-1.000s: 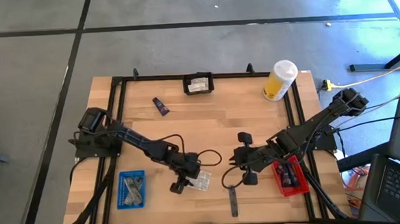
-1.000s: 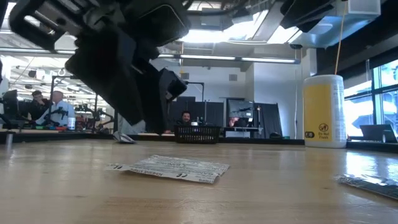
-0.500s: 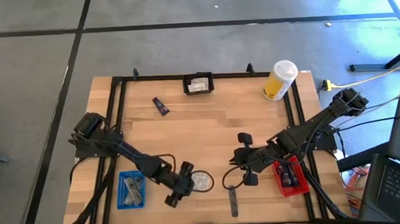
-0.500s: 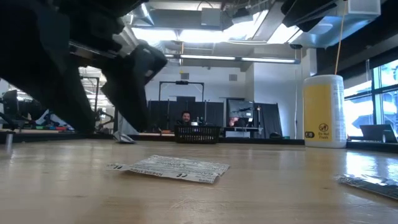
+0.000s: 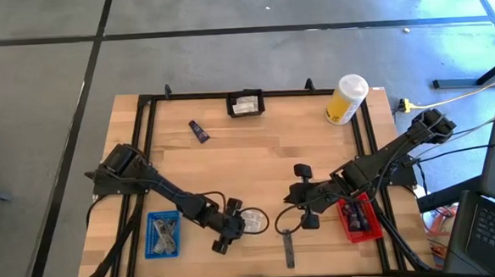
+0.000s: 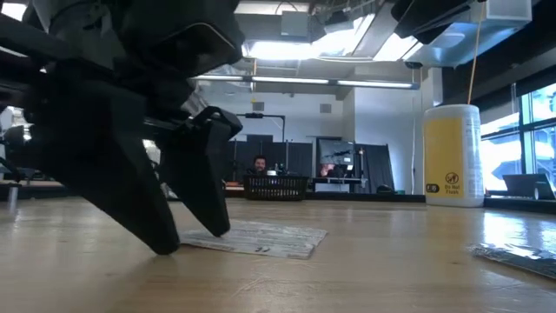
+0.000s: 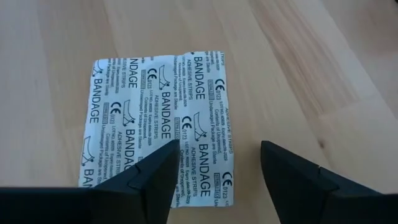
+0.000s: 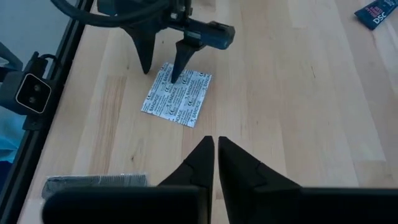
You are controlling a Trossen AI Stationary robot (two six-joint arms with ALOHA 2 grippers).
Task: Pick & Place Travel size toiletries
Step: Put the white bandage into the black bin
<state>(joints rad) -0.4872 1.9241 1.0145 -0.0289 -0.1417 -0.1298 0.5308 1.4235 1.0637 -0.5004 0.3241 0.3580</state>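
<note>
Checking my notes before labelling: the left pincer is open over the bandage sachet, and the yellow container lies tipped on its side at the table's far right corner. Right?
One slip: the yellow container stands upright, as the low view shows. The rest holds: the left pincer is open over the bandage sachet, and the container is at the table's far right corner.

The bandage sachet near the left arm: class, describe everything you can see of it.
The sachet is a square, flat white paper or foil packet, printed all over with "BANDAGE ADHESIVE STRIPS" and CE marks, with a seam down its middle. It lies flat on the wooden table near the front edge. The left tool stands open over it, one fingertip on it.
</note>
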